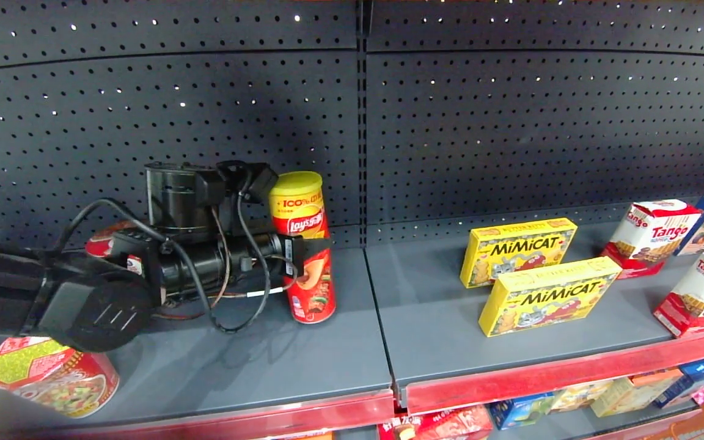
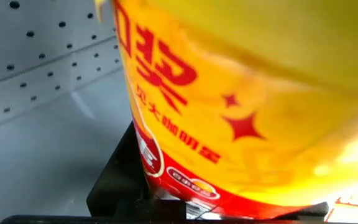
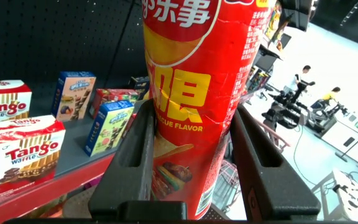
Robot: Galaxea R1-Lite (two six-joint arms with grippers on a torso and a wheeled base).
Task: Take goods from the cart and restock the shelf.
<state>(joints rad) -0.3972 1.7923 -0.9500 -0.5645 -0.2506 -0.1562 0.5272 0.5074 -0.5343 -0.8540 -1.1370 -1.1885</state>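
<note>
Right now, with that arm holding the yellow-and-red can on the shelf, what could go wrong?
1. The chip can in the left gripper is tall, narrow and looks slightly tilted; it might topple on release.
2. The noodle bowl lies on its side near the front edge of the shelf, below the arm; a pullback might nudge it off.
3. The right gripper carries a second can, with wafer boxes on the shelf beyond it; careless placing could knock them.

Yellow-topped can: glossy printed wrap. Red can: glossy, faintly creased. Right gripper fingers: matt black plastic. Shelf board: smooth matt grey metal. Back panel: perforated, matt dark. Yellow boxes: cardboard.
</note>
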